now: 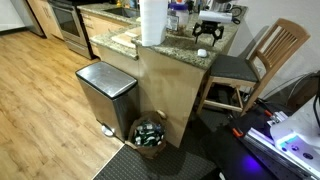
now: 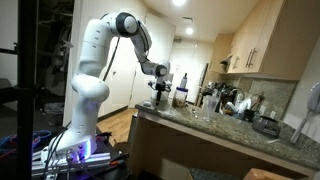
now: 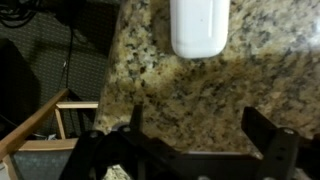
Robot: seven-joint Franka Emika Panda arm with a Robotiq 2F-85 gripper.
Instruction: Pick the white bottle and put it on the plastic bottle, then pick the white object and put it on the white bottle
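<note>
In the wrist view a smooth white bottle point(image 3: 200, 28) with rounded corners rests on the speckled granite counter point(image 3: 170, 90), at the top of the picture. My gripper point(image 3: 193, 118) hangs above the counter a little short of the bottle. It is open, its two dark fingers point(image 3: 262, 130) stand wide apart, and only bare granite shows between them. In both exterior views the gripper point(image 1: 207, 33) point(image 2: 157, 92) hovers over the counter's end. A small white thing point(image 1: 202, 52) lies below it near the counter edge. I cannot pick out the plastic bottle with certainty.
A tall white paper towel roll point(image 1: 152, 22) stands on the counter beside the gripper. Below the counter are a steel trash can point(image 1: 106, 92) and a basket point(image 1: 150, 133) of bottles. A wooden chair point(image 1: 250, 65) stands at the counter's end. Kitchen clutter point(image 2: 225, 103) lines the counter's back.
</note>
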